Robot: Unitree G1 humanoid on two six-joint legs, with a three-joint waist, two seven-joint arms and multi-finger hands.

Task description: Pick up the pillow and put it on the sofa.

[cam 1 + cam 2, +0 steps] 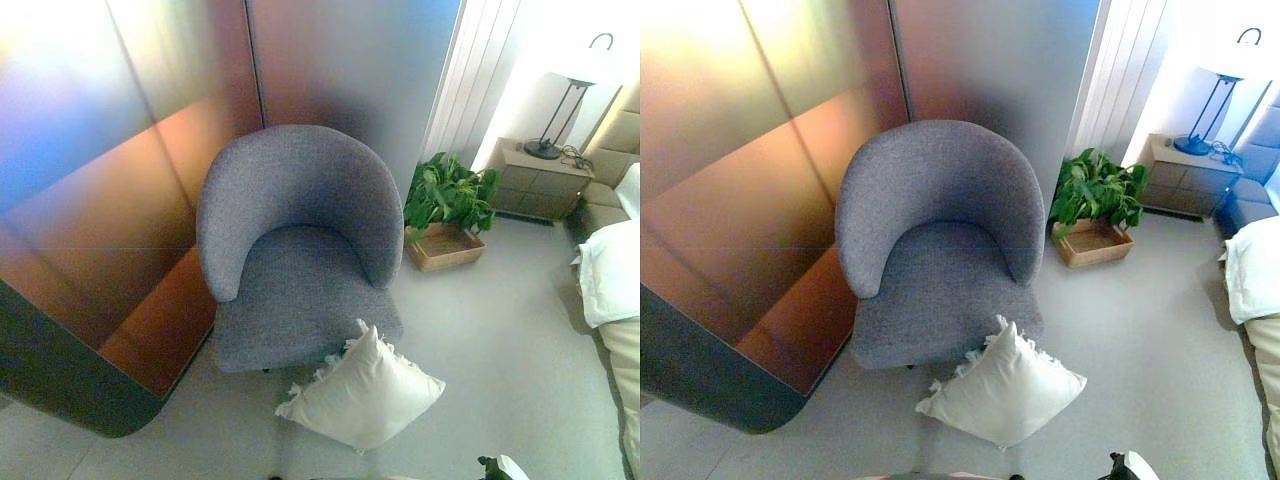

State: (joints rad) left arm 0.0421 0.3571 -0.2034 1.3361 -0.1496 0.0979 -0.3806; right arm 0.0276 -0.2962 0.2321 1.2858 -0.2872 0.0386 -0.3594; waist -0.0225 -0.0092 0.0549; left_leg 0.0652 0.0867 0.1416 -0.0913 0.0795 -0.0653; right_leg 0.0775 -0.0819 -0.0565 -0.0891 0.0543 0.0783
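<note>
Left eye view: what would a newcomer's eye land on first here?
The grey tub armchair in the middle, standing against the glossy wall panels. Next, the cream pillow lying on the floor just in front of the chair's seat, one corner tipped up against it. To the right, a leafy plant in a shallow basket.

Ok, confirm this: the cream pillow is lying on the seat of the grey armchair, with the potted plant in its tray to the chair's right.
Not quite. The cream pillow lies on the floor in front of the grey armchair, leaning against its front edge, as the left eye view shows. The potted plant does sit in its tray to the chair's right.
</note>
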